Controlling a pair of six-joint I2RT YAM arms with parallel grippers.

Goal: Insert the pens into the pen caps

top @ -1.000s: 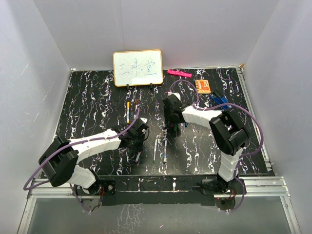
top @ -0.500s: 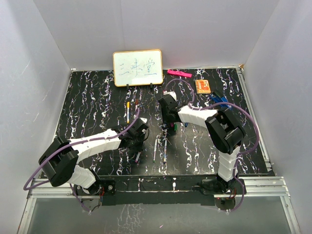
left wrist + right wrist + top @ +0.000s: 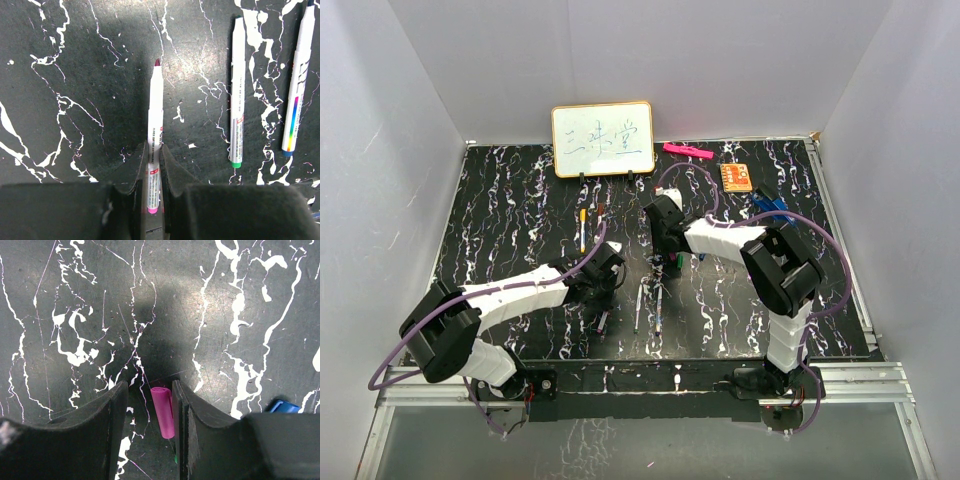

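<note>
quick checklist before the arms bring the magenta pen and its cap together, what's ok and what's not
1. Grip on magenta pen by left gripper: ok, jaws snug on the barrel.
2. Pen tip bare, pointing away from the fingers: ok.
3. Position of magenta cap between right gripper fingers: ok.
4. Right jaws closed on cap: not ok, gap on one side.
5. Cap's open end facing the pen: cannot tell.
6. Pen lifted off table: cannot tell.

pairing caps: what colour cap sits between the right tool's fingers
Magenta cap; right wrist view shows it best.
</note>
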